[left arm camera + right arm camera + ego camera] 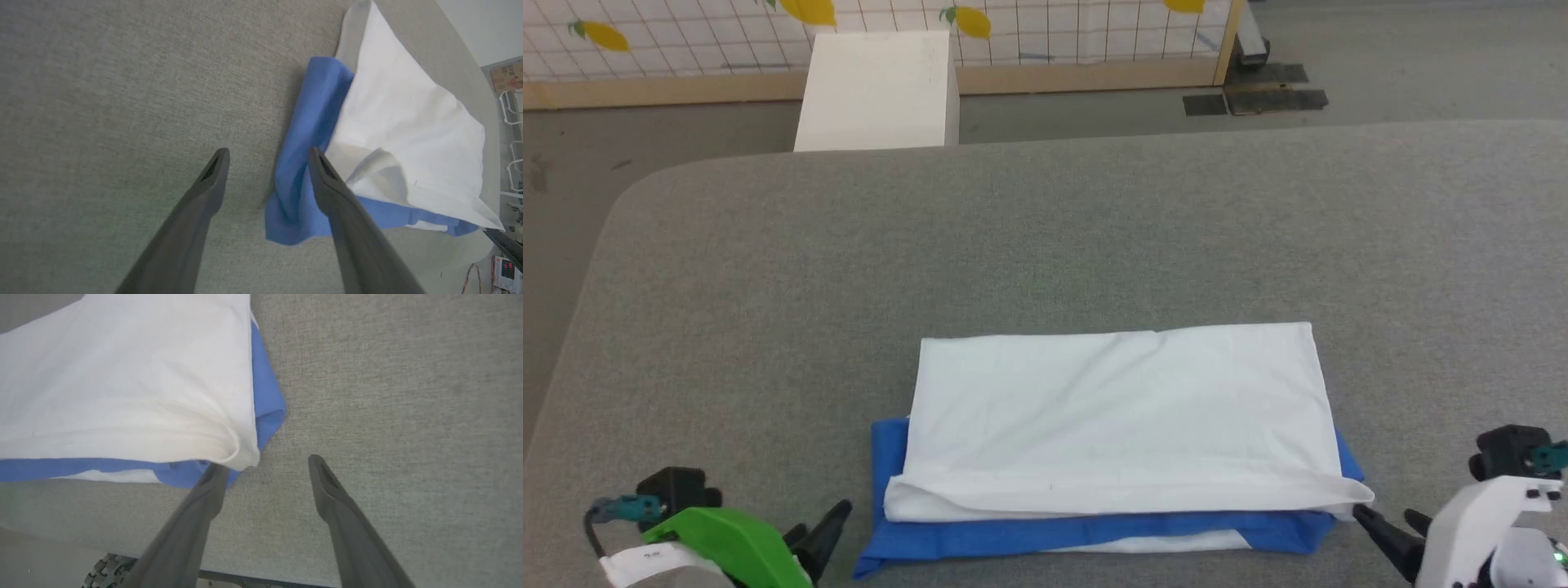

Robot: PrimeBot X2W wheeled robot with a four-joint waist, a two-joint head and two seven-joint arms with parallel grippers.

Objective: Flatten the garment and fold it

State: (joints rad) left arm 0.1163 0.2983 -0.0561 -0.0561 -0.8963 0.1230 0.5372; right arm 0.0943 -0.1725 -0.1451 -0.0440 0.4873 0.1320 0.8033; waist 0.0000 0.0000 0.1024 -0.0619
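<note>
Head view is showing you the garment (1119, 408) lying folded, white over blue, at the front of the tabletop (1045, 245), left gripper (818, 527) and right gripper (1388, 523) flanking it with fingers (327, 183) spread and empty; you are probably finishing this fold, next needing a fresh edge grasp.

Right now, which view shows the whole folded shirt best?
Head view: the whole shirt lies in frame, white layer over blue. Left wrist view catches it at a slant; right wrist view crops it.

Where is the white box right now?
In the head view, the white box stands beyond the far edge of the grey table, left of centre.
</note>
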